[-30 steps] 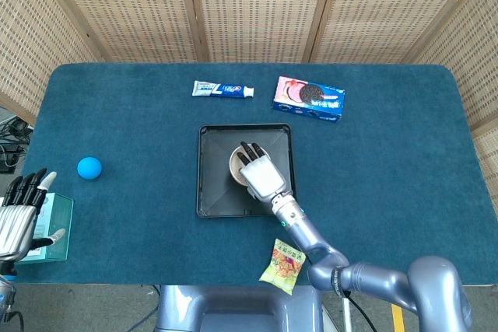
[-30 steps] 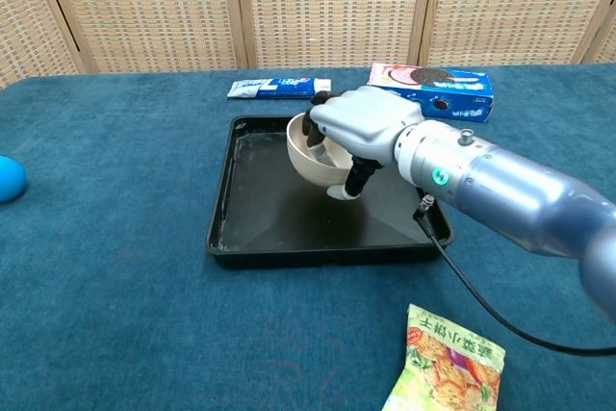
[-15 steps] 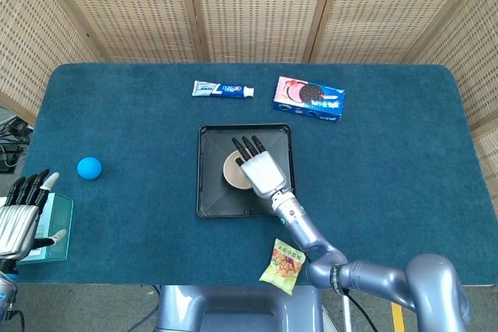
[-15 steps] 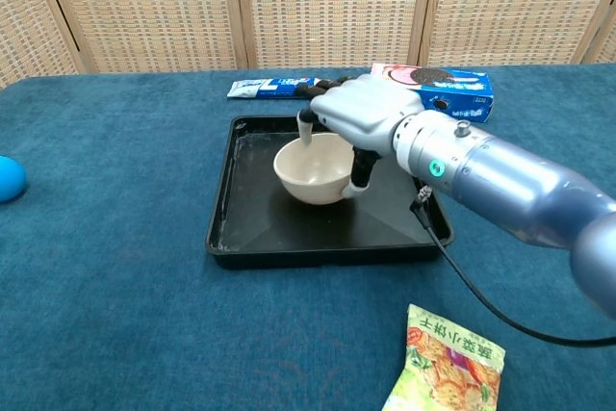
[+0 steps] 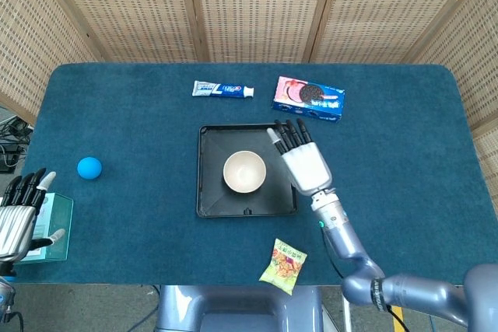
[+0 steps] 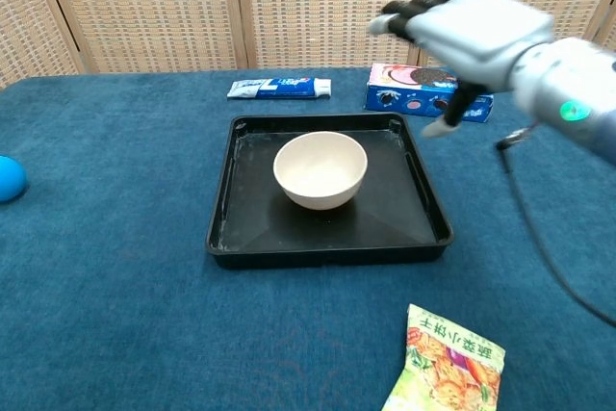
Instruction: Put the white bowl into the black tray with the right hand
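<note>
The white bowl [image 5: 244, 171] [image 6: 320, 169] sits upright in the middle of the black tray [image 5: 210, 200] [image 6: 241, 233]. My right hand [image 5: 300, 156] [image 6: 467, 31] hovers raised over the tray's right edge, fingers spread, holding nothing and apart from the bowl. At the near left corner of the table, my left hand [image 5: 17, 214] rests with fingers extended and empty; the chest view does not show it.
A toothpaste tube [image 5: 222, 89] [image 6: 279, 89] and a cookie box [image 5: 309, 98] [image 6: 404, 93] lie behind the tray. A snack bag [image 5: 283, 265] [image 6: 445, 361] lies near the front edge. A blue ball [image 5: 89, 167] [image 6: 8, 178] is at left, a teal box [image 5: 48, 231] by my left hand.
My right hand let go of the bowl, set it down in the tray, then lifted and moved right with fingers spread. The left hand stayed put.
</note>
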Controlling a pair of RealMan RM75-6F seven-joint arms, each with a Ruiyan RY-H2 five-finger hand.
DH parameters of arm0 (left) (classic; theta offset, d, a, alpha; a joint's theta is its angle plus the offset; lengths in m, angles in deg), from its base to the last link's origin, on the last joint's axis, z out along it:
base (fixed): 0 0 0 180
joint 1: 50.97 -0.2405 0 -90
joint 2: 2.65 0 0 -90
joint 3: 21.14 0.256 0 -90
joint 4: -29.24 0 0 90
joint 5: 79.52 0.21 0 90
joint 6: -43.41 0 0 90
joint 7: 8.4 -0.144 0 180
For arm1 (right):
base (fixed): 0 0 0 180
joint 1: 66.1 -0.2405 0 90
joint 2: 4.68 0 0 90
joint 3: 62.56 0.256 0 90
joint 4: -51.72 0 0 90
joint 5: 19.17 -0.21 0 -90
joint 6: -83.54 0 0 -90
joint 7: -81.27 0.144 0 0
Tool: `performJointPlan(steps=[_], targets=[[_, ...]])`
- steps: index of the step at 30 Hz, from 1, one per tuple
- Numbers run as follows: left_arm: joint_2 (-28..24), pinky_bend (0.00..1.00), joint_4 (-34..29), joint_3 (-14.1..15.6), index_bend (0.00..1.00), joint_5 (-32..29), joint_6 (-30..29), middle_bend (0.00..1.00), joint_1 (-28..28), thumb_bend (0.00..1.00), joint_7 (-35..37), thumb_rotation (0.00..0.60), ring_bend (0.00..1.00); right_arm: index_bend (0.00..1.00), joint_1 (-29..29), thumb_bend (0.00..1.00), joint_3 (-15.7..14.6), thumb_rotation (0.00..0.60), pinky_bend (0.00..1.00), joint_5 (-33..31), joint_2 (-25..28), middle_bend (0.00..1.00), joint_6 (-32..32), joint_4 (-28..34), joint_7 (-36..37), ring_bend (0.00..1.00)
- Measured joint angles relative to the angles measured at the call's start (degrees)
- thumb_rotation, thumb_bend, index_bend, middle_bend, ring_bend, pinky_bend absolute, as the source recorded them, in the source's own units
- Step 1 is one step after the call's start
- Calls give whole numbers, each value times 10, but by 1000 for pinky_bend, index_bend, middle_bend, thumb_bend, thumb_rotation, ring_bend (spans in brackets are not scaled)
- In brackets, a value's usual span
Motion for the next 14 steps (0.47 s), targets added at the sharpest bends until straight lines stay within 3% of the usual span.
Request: performJointPlan(steps=[6, 14], targets=[[2, 0, -2, 1, 0, 6, -8, 0, -3, 0, -8, 600, 0, 5, 81, 235, -49, 600, 0, 48, 69, 0, -78, 44, 48, 0], [11, 0, -1, 4, 0, 15, -15, 0, -6, 0, -26, 600, 0, 0, 211, 234, -137, 600, 0, 117, 110, 0, -182, 12, 179, 0]])
